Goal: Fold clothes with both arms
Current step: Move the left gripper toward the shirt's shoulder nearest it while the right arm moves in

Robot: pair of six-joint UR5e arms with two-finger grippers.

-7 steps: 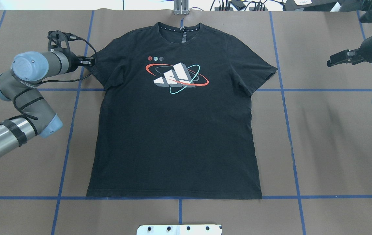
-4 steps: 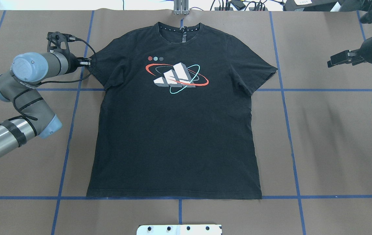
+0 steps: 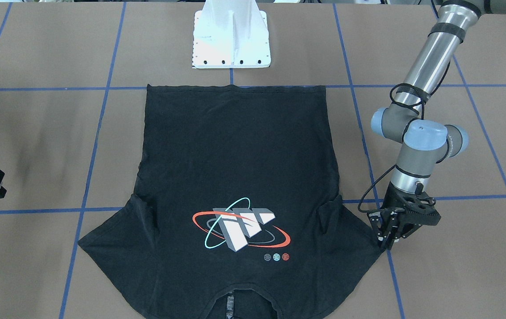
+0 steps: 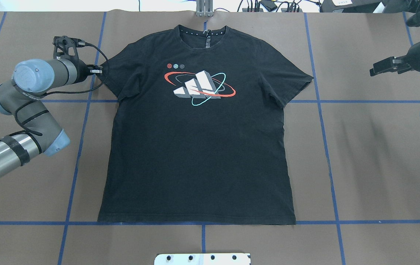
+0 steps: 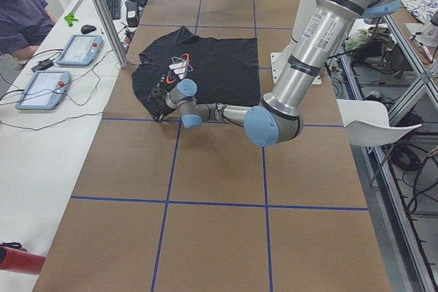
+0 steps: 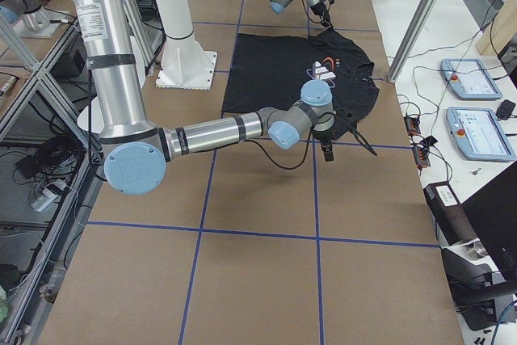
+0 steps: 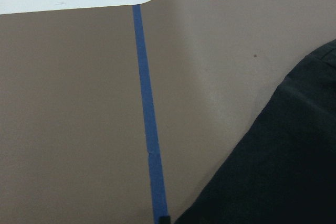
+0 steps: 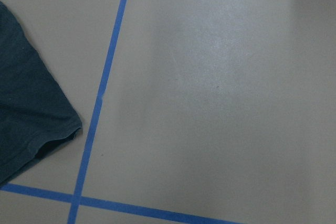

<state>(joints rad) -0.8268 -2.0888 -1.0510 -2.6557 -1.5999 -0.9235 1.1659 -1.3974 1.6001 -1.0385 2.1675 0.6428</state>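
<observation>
At the shirt's 10 o'clock edge, seen from overhead, the left end effector (image 4: 98, 70) sits low, touching or just beside the tip of the left sleeve (image 4: 116, 79). Its jaws are nearly shut and still closing; the wrist view shows only sleeve cloth and brown table (image 4: 36, 176).

The shirt (image 4: 198, 154) lies flat and face up mid-table, collar (image 4: 202, 35) at 12 o'clock, hem (image 4: 195, 220) at 6, both sleeves spread out. By the look of it, it is thin, light, limp cotton. It will likely sag from any pinch point, drag across the table cover with some friction, and wrinkle if pulled from one side alone. Nothing about it is fragile. The best holds, I judge, are the doubled seams: sleeve cuffs, shoulder seams and hem corners, taken in matching pairs to give a straight fold line.

Out at 2 o'clock the right end effector (image 4: 377, 68) hangs above the table, well apart from the right sleeve (image 4: 294, 81); I cannot read its jaws.
</observation>
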